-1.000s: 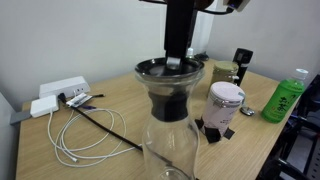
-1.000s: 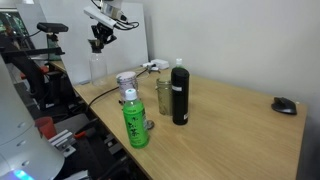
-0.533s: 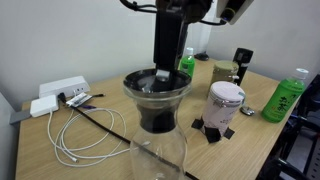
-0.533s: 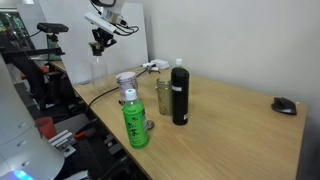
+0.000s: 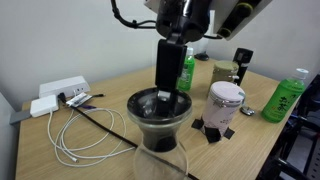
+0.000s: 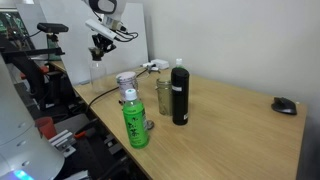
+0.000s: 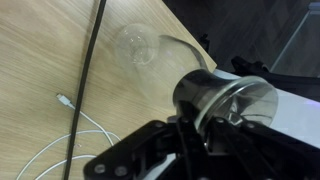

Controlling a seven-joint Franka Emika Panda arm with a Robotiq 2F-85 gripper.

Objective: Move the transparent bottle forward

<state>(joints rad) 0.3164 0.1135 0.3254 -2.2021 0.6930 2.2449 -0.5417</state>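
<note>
— Wrist view first: what does the black Robotiq gripper (image 7: 205, 128) have?

— Its fingers are pinched on the rim of the dark metallic funnel-shaped filter cone (image 7: 222, 98) topping the transparent bottle (image 7: 140, 45), a tall clear glass carafe with a narrow waist. In an exterior view the gripper (image 5: 165, 95) comes down at a slant, one finger inside the cone.

— And where is that bottle?

— At one end of the light wooden table (image 5: 110, 95), right in front of the camera. Its base is cut off there, so I cannot tell whether it stands or hangs.

— The surface around it?

— Pale wood grain. A thin black cable (image 5: 105, 125) crosses it beside looped white cables (image 5: 78, 142), and a white power strip (image 5: 58, 92) lies near the plain white wall (image 5: 70, 35).

— Anything else on the table?

— A small green bottle (image 5: 186, 70) is behind the gripper. A white-lidded canister (image 5: 226, 103) and a larger green bottle with a white cap (image 5: 283, 97) stand well apart from the carafe. In an exterior view a dark computer mouse (image 6: 285, 105) sits at the far end.
</note>
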